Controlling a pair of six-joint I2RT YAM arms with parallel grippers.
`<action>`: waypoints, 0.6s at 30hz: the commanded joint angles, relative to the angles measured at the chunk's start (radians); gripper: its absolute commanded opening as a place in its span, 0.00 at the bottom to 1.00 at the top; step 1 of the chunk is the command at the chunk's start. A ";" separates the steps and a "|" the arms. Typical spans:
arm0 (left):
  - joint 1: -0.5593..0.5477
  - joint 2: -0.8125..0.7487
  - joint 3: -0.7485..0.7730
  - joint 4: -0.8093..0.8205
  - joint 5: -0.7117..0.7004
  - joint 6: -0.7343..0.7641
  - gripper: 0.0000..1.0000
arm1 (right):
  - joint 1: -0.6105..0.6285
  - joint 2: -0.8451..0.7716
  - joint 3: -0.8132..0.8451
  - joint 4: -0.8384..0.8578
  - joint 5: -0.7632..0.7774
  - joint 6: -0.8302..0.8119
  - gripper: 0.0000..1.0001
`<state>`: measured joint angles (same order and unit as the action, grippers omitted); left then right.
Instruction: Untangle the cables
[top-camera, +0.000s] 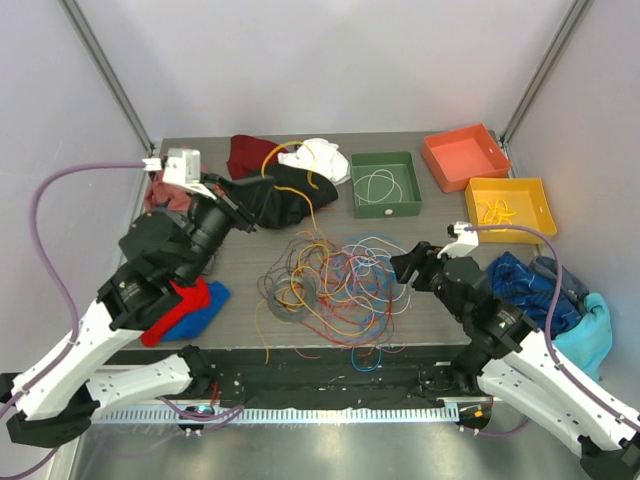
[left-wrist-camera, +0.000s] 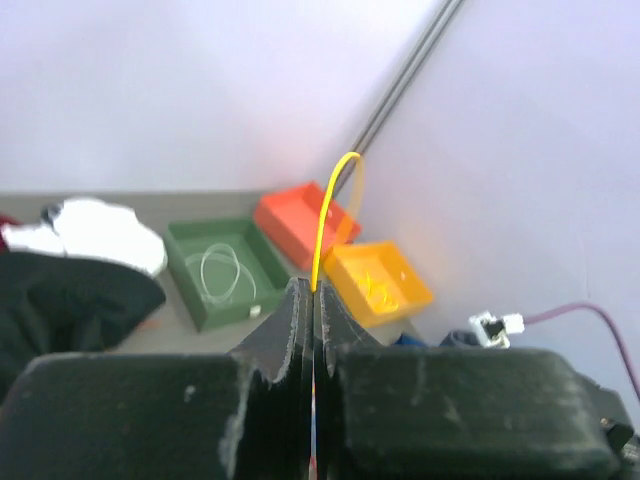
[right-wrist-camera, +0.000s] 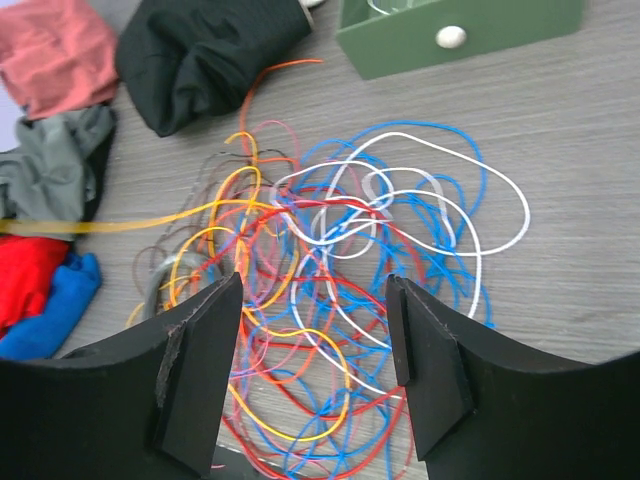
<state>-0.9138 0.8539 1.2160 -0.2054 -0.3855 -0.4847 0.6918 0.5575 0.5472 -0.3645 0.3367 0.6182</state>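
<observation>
The left gripper (left-wrist-camera: 312, 292) is pinched shut on a yellow cable (left-wrist-camera: 322, 215) that arcs up from its fingertips. The right gripper (right-wrist-camera: 315, 295) is spread wide and holds nothing. It hangs over the tangle of cables (right-wrist-camera: 340, 250) in the middle of the table (top-camera: 435, 205). Beyond the tangle, a green tray (top-camera: 385, 211) holds a white loop (top-camera: 378, 185). A yellow tray (top-camera: 525, 200) sits further right.

On the table (top-camera: 240, 255), a green tray (top-camera: 357, 185) stands at the back middle, and an orange tray (top-camera: 465, 160) and a yellow tray (top-camera: 510, 184) stand at the far right. A black cloth (top-camera: 280, 200), a dark red cloth (top-camera: 250, 152) and a white cloth (top-camera: 320, 155) lie left of them.
</observation>
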 joint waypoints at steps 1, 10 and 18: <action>0.004 0.042 0.153 -0.017 0.010 0.142 0.00 | 0.003 0.009 0.065 0.091 -0.068 -0.012 0.67; 0.004 0.183 0.425 -0.032 0.059 0.202 0.00 | 0.003 0.025 0.094 0.217 -0.248 -0.031 0.67; 0.004 0.278 0.548 -0.045 0.086 0.199 0.00 | 0.015 0.116 0.143 0.383 -0.401 -0.052 0.67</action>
<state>-0.9138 1.1149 1.7176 -0.2523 -0.3305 -0.3019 0.6930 0.6304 0.6315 -0.1333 0.0341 0.5961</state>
